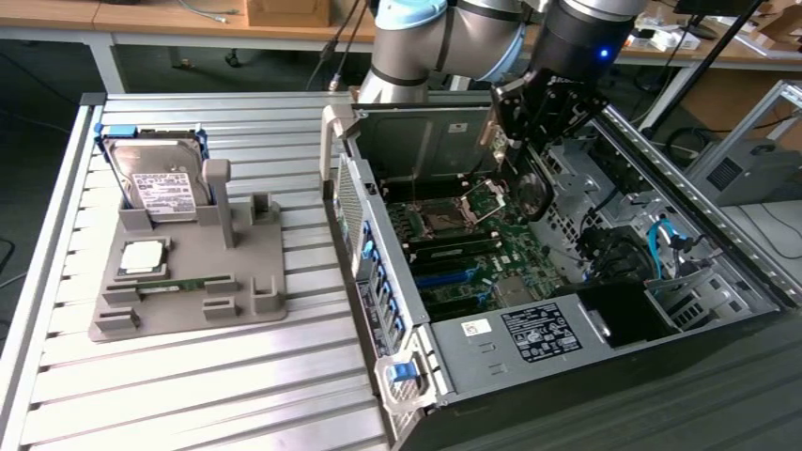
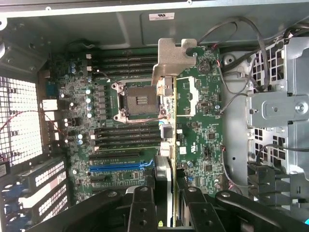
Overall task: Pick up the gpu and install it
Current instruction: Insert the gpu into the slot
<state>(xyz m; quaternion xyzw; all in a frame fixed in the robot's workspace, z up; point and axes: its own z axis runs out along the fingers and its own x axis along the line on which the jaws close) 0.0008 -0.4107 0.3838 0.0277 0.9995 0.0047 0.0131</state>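
hard drive (image 1: pixel 161 183) upright in gray holder (image 1: pixel 188 291), well apart from hand | hand (image 1: pixel 529 132) pinching gpu (image 1: pixel 536 188) by its upper edge, card hanging edge-down so its connector faces the slots | motherboard (image 1: pixel 470 258) beneath hand, gpu not yet seated

Ribbed metal table (image 1: pixel 188 395), with a grey fixture tray (image 1: pixel 188 315) beside an open computer case (image 1: pixel 414 141) on it
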